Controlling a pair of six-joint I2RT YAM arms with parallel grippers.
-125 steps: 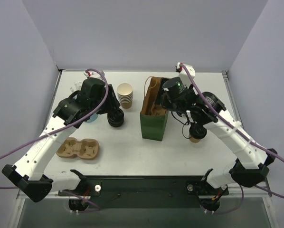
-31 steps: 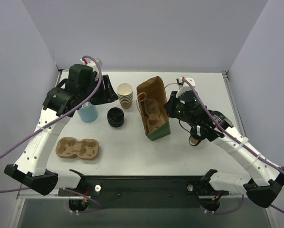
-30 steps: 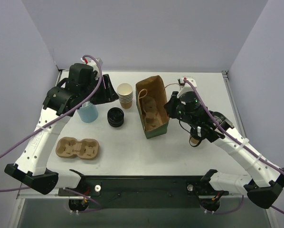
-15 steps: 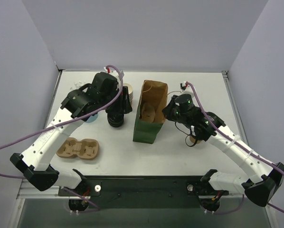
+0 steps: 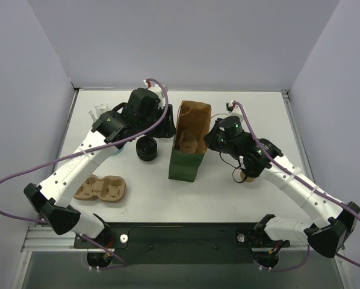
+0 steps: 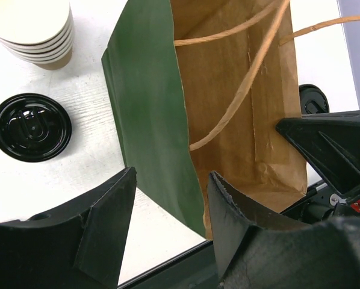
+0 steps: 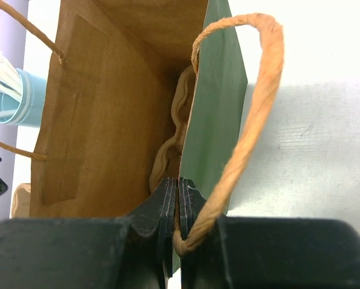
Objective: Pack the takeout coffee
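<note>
The takeout coffee [image 5: 248, 176], a brown cup with a black lid [image 6: 313, 98], stands on the table right of the green paper bag [image 5: 185, 164], mostly hidden under my right arm. The bag stands upright with its mouth open and a cup carrier [image 5: 189, 143] inside. My right gripper [image 5: 207, 142] [image 7: 179, 191] is shut on the bag's right rim, beside the cord handle [image 7: 252, 120]. My left gripper [image 5: 168, 123] [image 6: 171, 205] is open at the bag's left rim, and the green wall [image 6: 150, 114] runs between its fingers.
A loose black lid [image 5: 147, 148] [image 6: 31, 126] lies left of the bag, with a stack of lidless cups [image 6: 32, 30] behind it. A second cup carrier [image 5: 100, 188] lies at the front left. A blue cup of straws [image 7: 12, 99] stands far left.
My left arm has swung right from near the black lid to the bag's left rim. The bag, leaning a second ago, now stands upright in my right gripper's hold.
</note>
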